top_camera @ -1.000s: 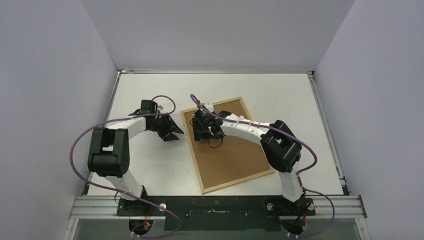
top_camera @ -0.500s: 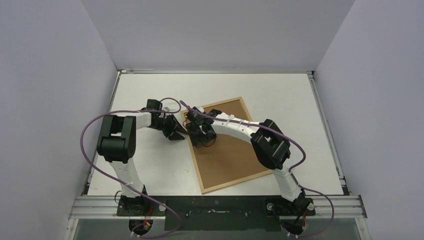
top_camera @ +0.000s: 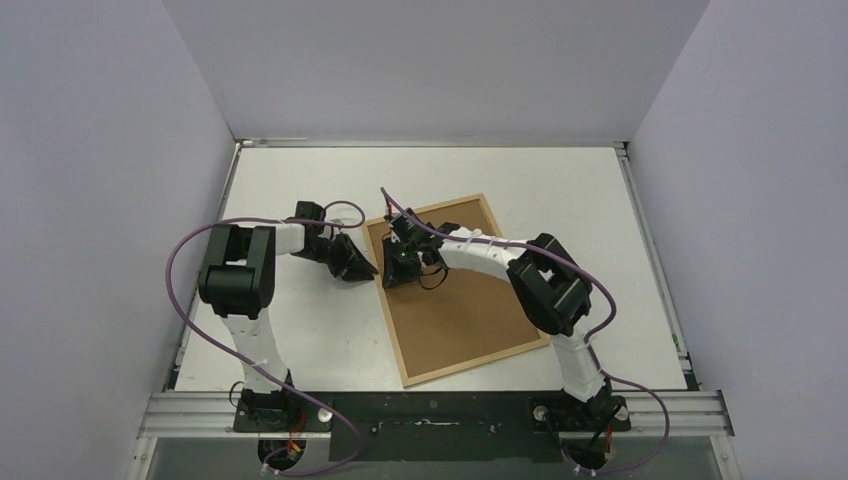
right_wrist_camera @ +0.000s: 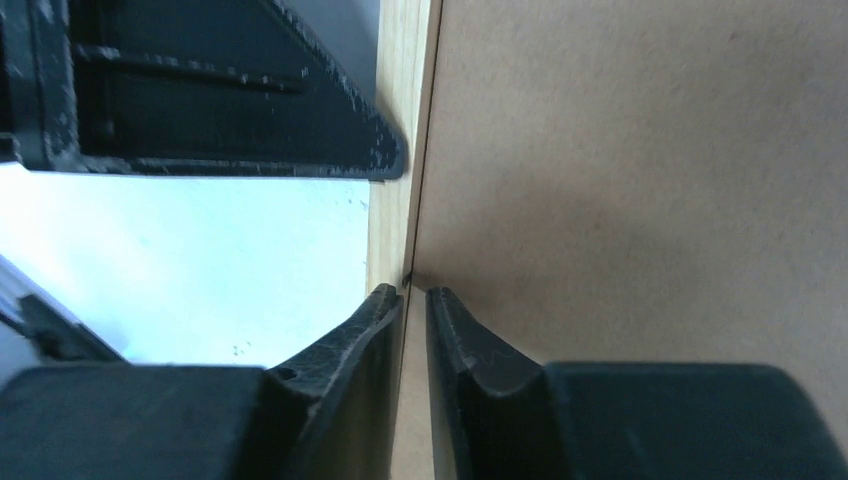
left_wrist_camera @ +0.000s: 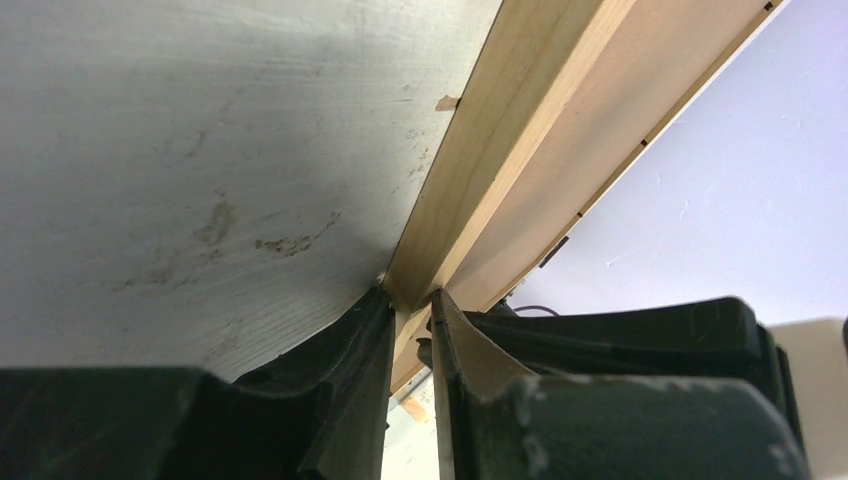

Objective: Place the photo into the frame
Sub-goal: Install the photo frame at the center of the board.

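Top external: frame brown-side up, long axis near-to-far.

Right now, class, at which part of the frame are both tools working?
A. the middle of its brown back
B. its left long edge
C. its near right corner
B: from above, the left tool and the right tool both meet the frame at its left long edge, and each wrist view shows that edge up close.
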{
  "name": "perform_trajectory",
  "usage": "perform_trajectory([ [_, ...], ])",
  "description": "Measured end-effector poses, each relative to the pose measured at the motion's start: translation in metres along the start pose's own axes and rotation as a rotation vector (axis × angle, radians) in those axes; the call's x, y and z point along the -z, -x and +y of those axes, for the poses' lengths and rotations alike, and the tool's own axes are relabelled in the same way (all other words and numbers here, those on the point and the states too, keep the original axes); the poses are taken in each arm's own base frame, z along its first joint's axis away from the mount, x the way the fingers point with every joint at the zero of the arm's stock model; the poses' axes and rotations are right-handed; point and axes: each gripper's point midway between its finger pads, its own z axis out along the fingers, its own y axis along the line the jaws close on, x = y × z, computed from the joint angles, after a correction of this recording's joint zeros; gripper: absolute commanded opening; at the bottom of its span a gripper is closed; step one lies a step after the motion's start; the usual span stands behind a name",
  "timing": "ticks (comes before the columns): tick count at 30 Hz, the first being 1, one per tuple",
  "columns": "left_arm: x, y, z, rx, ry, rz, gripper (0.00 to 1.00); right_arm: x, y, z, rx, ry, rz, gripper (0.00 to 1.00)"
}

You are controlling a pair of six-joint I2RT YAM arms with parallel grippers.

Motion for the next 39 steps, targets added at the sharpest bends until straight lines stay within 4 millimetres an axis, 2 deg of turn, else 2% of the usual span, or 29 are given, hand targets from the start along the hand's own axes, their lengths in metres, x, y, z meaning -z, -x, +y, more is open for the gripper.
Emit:
perform_trajectory([
  [6, 0.000, 0.000, 0.000, 0.004, -0.002, 0.017, 0.16, 0.002, 0.016, 0.002, -0.103, 0.125, -0.032, 0.01],
  [10, 0.000, 0.000, 0.000, 0.005, -0.009, 0.027, 0.16, 0.006, 0.025, 0.017, -0.121, 0.219, -0.045, 0.00],
  [14, 0.000, 0.000, 0.001, 0.007, -0.012, 0.031, 0.16, 0.008, 0.021, 0.028, -0.121, 0.293, -0.030, 0.00],
  [20, 0.000, 0.000, 0.001, 0.006, -0.015, 0.034, 0.14, 0.004, 0.004, 0.022, -0.144, 0.292, 0.020, 0.00],
  [27, 0.000, 0.000, 0.001, 0.004, -0.017, 0.036, 0.13, 0.003, -0.003, 0.011, -0.144, 0.254, 0.046, 0.00],
  [39, -0.001, 0.000, 0.001, 0.009, -0.022, 0.043, 0.12, 0.001, 0.002, 0.007, -0.164, 0.270, 0.021, 0.00],
])
